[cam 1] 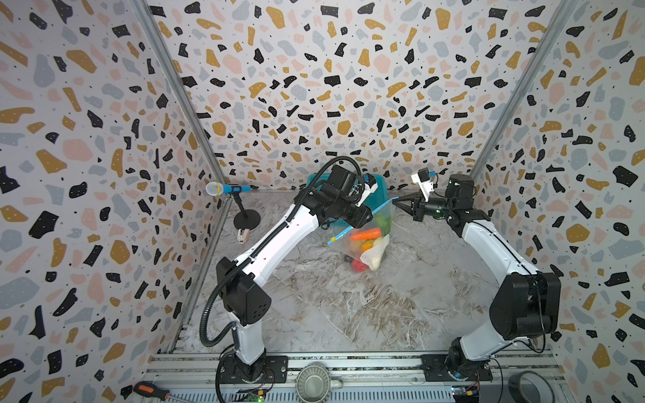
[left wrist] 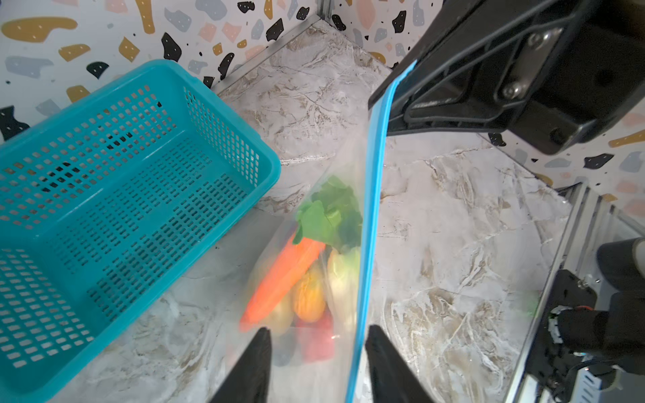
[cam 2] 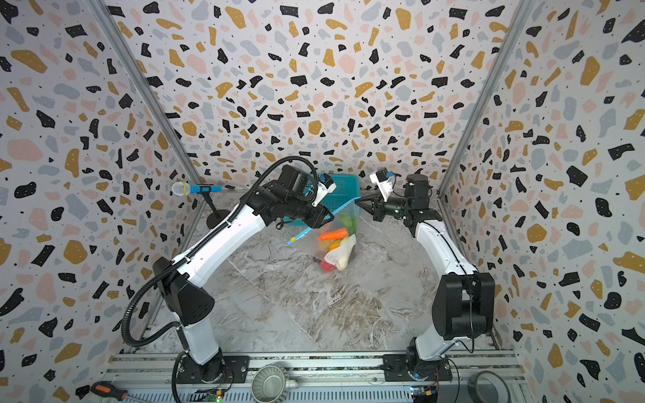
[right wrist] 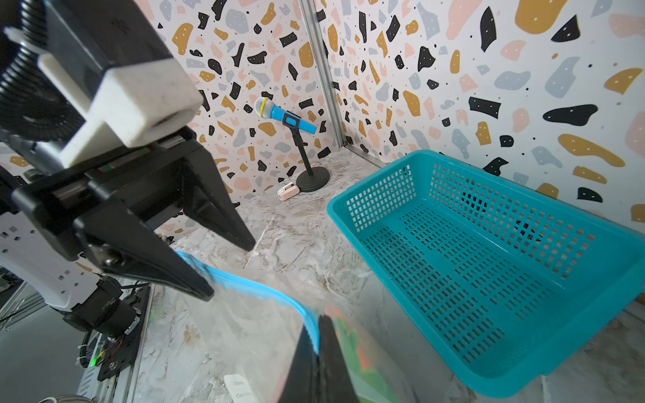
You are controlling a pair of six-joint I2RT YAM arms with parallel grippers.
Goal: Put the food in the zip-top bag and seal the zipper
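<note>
The zip-top bag (cam 1: 378, 223) hangs tilted above the marble floor, holding the food: an orange carrot (cam 1: 365, 234), green leaves (left wrist: 328, 213), a white radish (cam 1: 377, 256) and a red piece (cam 1: 359, 266). My right gripper (right wrist: 319, 319) is shut on the upper end of the blue zipper (left wrist: 375, 195) and carries the bag. My left gripper (left wrist: 318, 328) is open, one finger on each side of the zipper strip partway down. The yellow slider (cam 1: 332, 240) sits at the strip's lower end in both top views.
An empty teal mesh basket (cam 1: 380, 181) stands at the back wall behind the bag. A toy microphone on a stand (cam 1: 227, 189) and a small pink case (cam 1: 243, 234) are at the back left. A screwdriver (cam 1: 152, 390), metal mould (cam 1: 313, 382) and tape roll (cam 1: 530, 387) lie on the front rail.
</note>
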